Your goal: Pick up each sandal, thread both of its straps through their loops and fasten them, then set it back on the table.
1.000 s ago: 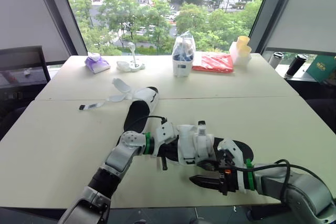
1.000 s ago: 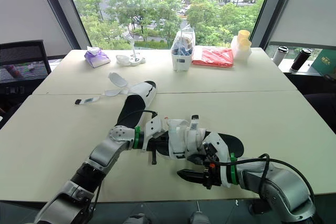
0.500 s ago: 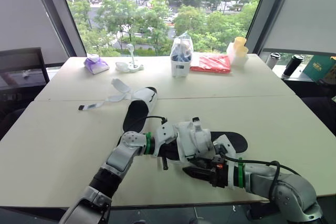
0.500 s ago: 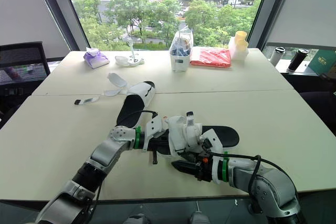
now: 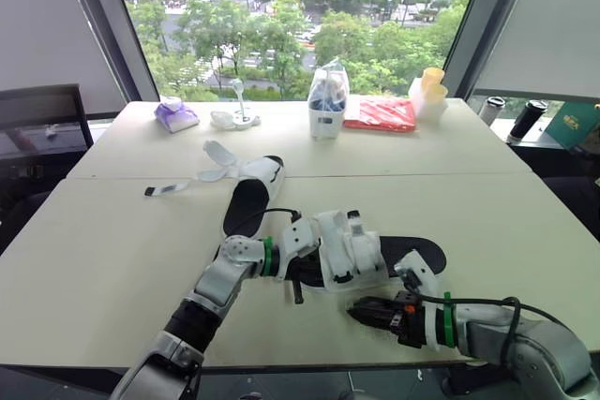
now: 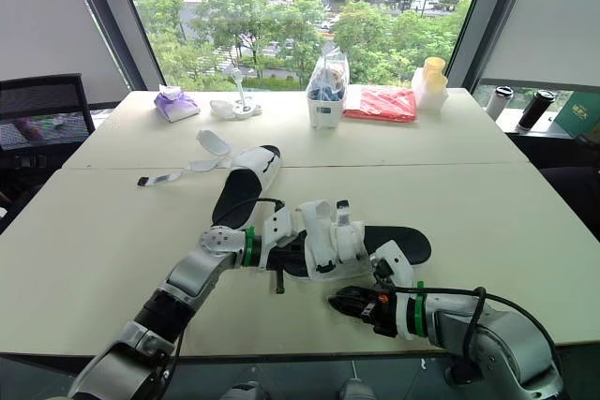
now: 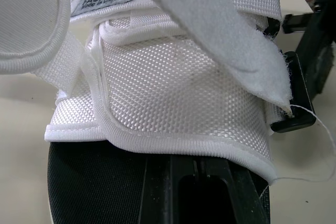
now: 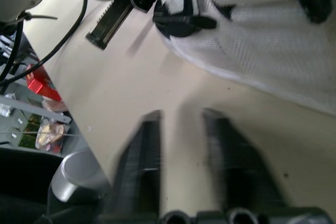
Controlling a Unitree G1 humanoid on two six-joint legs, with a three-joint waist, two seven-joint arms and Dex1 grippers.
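The near sandal (image 5: 349,248), black-soled with white mesh straps, lies at the table's front middle. My left gripper (image 5: 296,274) is shut on its left side, and the left wrist view looks straight at the mesh upper (image 7: 178,93) and a black strap loop (image 7: 287,121). My right gripper (image 5: 362,308) hovers low over the table just in front of the sandal, open and holding nothing; its two fingers (image 8: 149,145) point toward the white strap (image 8: 252,35). The second sandal (image 5: 249,196) lies further back on the left with its white straps (image 5: 217,158) spread open.
Along the far edge stand a purple packet (image 5: 174,115), a small white object (image 5: 234,118), a white tub with a bag (image 5: 326,106), a red packet (image 5: 380,111) and yellow cups (image 5: 430,87). Two dark cups (image 5: 529,116) stand on the sill at right. A chair (image 5: 42,110) stands at left.
My right gripper, close under the sandal's strap half a second ago, has stayed roughly in place. The left gripper keeps its hold; the view shifted slightly.
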